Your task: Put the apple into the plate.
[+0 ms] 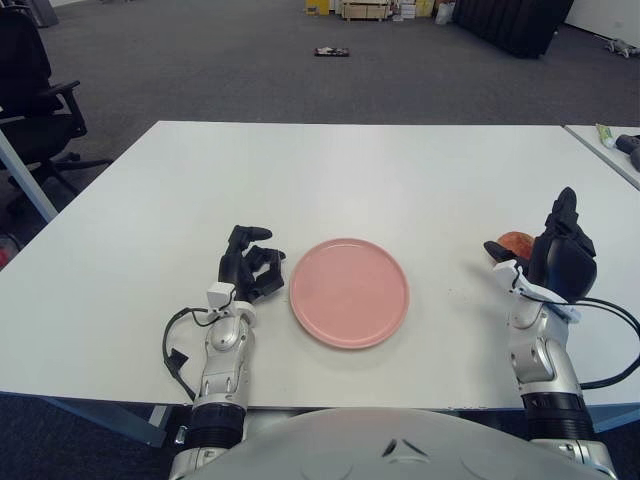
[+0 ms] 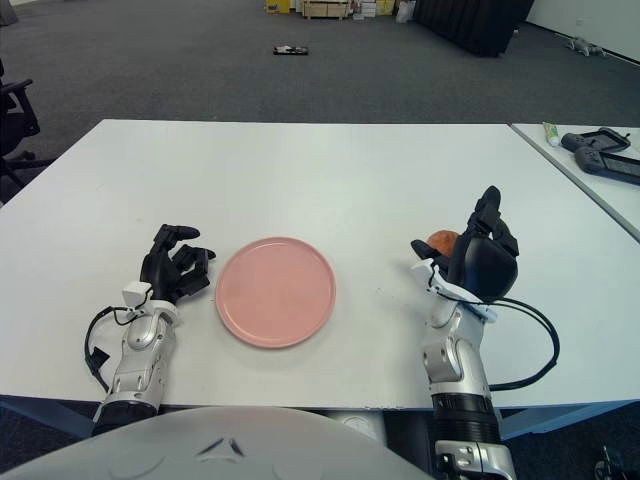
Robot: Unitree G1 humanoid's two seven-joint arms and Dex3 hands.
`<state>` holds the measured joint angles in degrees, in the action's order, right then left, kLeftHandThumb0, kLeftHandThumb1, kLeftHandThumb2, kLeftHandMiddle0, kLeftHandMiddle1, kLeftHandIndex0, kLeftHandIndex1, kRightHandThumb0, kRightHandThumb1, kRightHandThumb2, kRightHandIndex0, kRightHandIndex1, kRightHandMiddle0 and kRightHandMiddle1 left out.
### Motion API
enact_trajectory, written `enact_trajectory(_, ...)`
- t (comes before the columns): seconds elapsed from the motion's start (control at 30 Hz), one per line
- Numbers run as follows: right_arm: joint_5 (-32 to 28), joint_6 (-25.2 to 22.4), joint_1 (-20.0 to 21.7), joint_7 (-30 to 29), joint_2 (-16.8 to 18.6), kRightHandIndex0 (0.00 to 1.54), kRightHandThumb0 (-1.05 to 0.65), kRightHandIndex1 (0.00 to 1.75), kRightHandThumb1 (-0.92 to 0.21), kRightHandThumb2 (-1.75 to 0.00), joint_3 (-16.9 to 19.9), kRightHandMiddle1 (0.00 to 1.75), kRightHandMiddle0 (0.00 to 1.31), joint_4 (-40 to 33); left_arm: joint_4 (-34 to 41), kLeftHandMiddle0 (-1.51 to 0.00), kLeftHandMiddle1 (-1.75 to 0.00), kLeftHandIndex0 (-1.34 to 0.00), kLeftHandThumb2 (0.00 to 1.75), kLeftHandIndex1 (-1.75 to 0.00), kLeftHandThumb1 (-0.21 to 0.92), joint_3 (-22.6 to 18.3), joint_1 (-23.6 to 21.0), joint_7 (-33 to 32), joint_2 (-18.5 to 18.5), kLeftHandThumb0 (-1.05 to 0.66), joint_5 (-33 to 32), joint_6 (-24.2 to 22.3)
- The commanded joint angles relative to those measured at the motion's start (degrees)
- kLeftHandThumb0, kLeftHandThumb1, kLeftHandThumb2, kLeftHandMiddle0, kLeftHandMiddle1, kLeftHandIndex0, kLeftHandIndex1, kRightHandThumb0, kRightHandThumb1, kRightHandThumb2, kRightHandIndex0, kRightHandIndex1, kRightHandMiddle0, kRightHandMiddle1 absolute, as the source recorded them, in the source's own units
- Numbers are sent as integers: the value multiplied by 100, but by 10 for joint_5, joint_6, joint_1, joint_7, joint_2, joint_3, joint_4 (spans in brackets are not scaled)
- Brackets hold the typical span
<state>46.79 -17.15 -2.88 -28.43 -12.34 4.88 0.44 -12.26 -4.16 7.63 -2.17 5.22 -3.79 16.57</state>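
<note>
Evidently the grasp comes first: the apple sits on the white bench, well right of the pink plate, mostly hidden behind the right hand. That hand is still above and short of the fruit; its fingers do not grip it yet. Next it must secure the apple, carry it leftward and set it on the plate. Only a reddish-orange top shows. The left hand shows just left of the plate, fingers curled, holding nothing.
</note>
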Motion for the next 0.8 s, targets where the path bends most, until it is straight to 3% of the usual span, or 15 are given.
enact_trajectory(0.0,-14,-21,23,32,-12,0,-100,0,-69,-32,-4,0,0,12,-7,-67,-140,-39,109,-175,42,0,10,-7,2,-1,3,-17)
enact_trajectory(0.3,-32,-46,74,62,-27,0,-92,0,-65,-31,-14,0,0,88,-3,-65,-140,-38,105,-175,45,-1,13,-9,4,-1,1,-21)
enact_trajectory(0.77,-55,-27,126,90,-66,0,-103,0,-72,-33,-64,0,0,216,2,-63,-141,-37,104,-175,47,-1,16,-8,4,-1,1,-22)
